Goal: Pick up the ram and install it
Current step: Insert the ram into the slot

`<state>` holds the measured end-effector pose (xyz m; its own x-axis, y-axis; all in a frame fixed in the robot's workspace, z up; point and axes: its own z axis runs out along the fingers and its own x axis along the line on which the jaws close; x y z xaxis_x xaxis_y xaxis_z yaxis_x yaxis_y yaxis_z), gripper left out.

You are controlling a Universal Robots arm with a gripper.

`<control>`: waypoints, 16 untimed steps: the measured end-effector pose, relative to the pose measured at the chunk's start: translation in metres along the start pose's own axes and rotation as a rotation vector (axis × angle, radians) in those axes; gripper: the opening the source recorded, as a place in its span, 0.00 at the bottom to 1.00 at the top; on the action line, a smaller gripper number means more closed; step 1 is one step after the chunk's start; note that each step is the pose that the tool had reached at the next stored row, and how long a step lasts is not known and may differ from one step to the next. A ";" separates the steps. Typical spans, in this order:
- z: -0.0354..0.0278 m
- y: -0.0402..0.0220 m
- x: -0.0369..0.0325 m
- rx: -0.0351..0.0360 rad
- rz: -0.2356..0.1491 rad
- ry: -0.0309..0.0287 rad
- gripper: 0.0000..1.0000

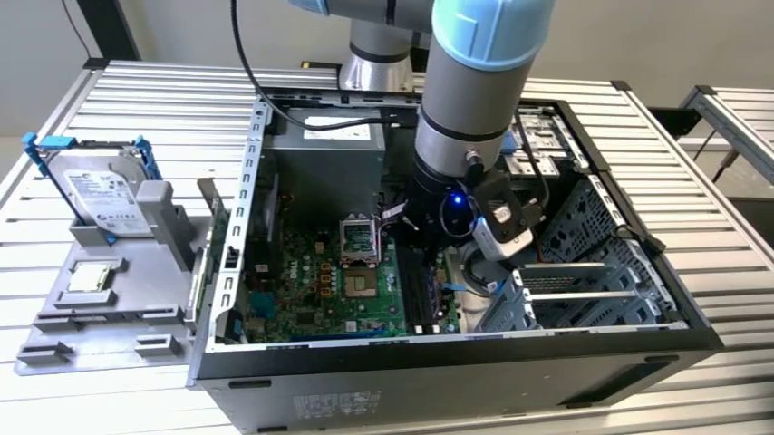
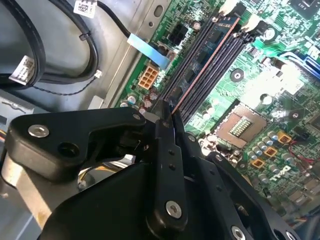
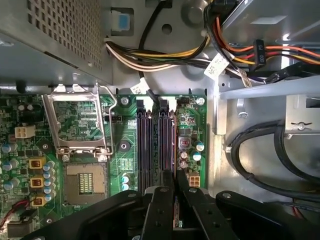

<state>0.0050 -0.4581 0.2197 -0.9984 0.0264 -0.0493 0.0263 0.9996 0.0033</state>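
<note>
A grey-and-blue Universal Robots arm [image 1: 466,118] reaches steeply down into an open desktop computer case [image 1: 459,362], its black gripper [image 3: 175,186] poised low over the memory slots [image 3: 156,145] of the green motherboard [image 1: 351,290]. In both wrist views the two fingers [image 2: 167,150] stand nearly closed, pinching the end of the ram [image 2: 207,57], a thin dark board with a reddish edge that lies lengthwise in one of the long black slots, between white end latches [image 2: 230,7]. Beside the slots sits the open processor socket [image 3: 84,181] with its bright metal frame (capacitors and yellow-cored coils cluster around it). Bundled black, yellow and orange cables [image 3: 165,57] run past the perforated steel power supply [image 3: 50,35]. The case rests on a ribbed aluminium table [image 1: 145,100]; at the exterior view's left, a silver hard drive [image 1: 103,190] in blue brackets stands upright on a grey plastic fixture [image 1: 109,299].
</note>
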 end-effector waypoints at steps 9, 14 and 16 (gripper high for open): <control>0.0009 0.0000 0.0009 -0.0001 0.000 -0.0001 0.00; 0.0021 0.0000 0.0017 -0.0003 0.000 -0.0001 0.00; 0.0026 -0.0001 0.0015 0.0002 0.000 0.0001 0.00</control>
<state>0.0036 -0.4581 0.2171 -0.9984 0.0262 -0.0492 0.0261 0.9997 0.0031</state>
